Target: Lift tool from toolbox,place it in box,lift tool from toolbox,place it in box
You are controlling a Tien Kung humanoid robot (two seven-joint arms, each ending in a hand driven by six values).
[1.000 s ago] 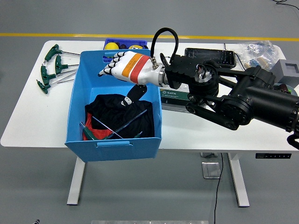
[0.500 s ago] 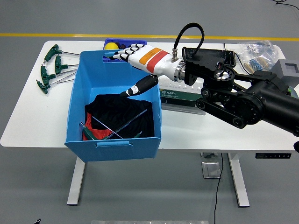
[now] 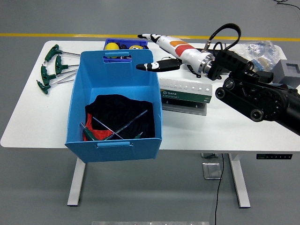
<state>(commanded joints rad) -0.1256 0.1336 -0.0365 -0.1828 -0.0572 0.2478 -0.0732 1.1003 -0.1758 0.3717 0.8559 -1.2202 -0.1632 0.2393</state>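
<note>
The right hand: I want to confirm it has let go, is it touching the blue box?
Apart. In the head view the right hand hangs open above the blue box's right rim, with the thumb tip reaching in over the rim.

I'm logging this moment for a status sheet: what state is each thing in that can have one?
Right hand: open, empty, raised above the toolbox.
Blue box: upright, open-topped, holding a black cloth and T-handle tools.
Toolbox: lies flat beside the box; whether it is open I cannot tell.
Green T-handle wrenches: lying loose on the table, left of the box.
</note>
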